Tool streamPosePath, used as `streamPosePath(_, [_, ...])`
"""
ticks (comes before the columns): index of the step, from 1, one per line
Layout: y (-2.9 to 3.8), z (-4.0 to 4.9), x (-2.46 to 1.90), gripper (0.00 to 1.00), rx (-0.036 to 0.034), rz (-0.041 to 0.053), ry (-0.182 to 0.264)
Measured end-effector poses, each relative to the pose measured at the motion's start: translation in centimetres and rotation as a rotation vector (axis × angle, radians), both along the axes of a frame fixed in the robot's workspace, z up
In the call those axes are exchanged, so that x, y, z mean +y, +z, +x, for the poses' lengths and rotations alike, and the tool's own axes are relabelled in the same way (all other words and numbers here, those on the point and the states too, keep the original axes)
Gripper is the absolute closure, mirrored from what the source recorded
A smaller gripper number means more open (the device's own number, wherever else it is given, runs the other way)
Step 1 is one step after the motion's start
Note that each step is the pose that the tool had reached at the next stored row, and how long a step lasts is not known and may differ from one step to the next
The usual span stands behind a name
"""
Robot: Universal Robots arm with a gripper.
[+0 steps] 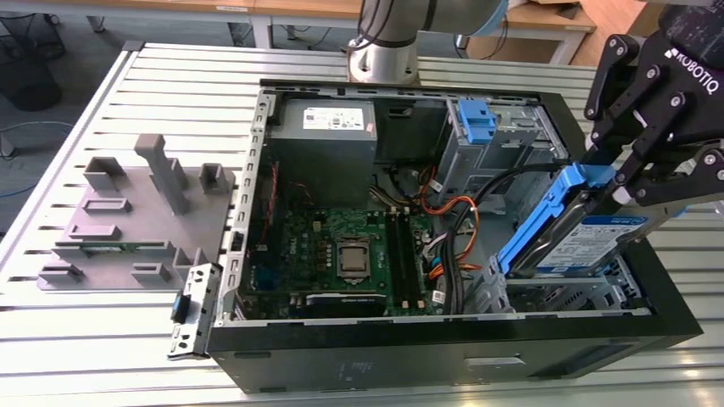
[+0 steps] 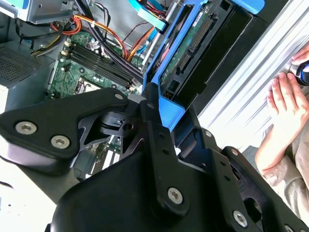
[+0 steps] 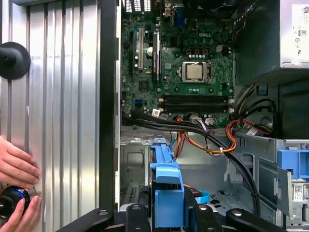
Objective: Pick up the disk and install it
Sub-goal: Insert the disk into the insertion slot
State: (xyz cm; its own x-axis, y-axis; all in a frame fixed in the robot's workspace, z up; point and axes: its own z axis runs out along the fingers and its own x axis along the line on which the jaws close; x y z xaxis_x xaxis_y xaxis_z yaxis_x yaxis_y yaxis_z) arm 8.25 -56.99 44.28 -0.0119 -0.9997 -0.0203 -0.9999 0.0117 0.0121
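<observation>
1. At 3 o'clock in the exterior view, the gripper (image 1: pixel 608 181) pinches the disk (image 1: pixel 588 242), tilted over the drive bay (image 1: pixel 565 298): picked up, apparently not yet seated.
2. In the second wrist view, its fingers (image 2: pixel 152 112) squeeze the blue rail (image 2: pixel 169 104).
3. In the first wrist view, the disk (image 3: pixel 166 186) hangs above the open case (image 3: pixel 108 96).

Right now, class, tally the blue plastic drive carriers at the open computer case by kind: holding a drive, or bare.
Carrier with the disk, clamped in the gripper: 1
Bare blue bracket, no drive: 1
Total: 2
</observation>
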Motion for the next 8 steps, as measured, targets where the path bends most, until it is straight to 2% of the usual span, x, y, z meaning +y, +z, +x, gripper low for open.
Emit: streamPosePath(8, [-1.21, 0.0, 0.0, 0.64, 0.0, 0.0, 0.0])
